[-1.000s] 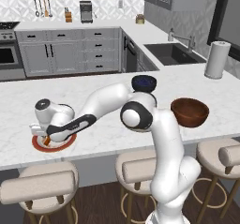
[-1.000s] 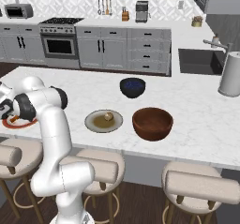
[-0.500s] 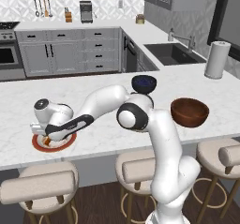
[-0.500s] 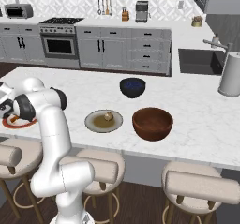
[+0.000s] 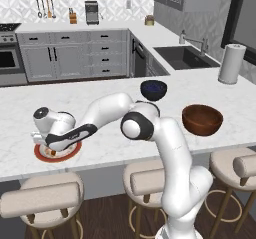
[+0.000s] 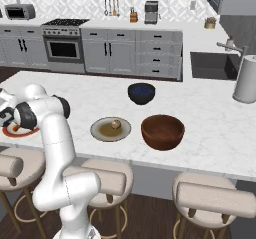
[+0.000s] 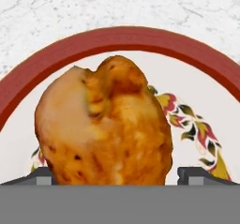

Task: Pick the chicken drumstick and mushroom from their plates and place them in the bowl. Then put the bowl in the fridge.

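Chicken drumstick (image 7: 105,124): lower end was cut off at the bottom of the hand view; bone tip not seen.
Red-rimmed plate (image 5: 41,154): partly covered by the hand in the left base view; both sides cropped in the hand view.
Pincer (image 7: 115,174): fingertips barely showed either side of the drumstick; contact could not be judged, though they seemed apart from it.
Mushroom (image 6: 115,124): too small for detail.

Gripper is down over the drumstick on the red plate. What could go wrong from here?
The open gripper straddles the chicken drumstick at its plump end; closing on that rounded shape could squeeze it out sideways. The fingertips sit low over the red-rimmed plate, so they may scrape or drag it.
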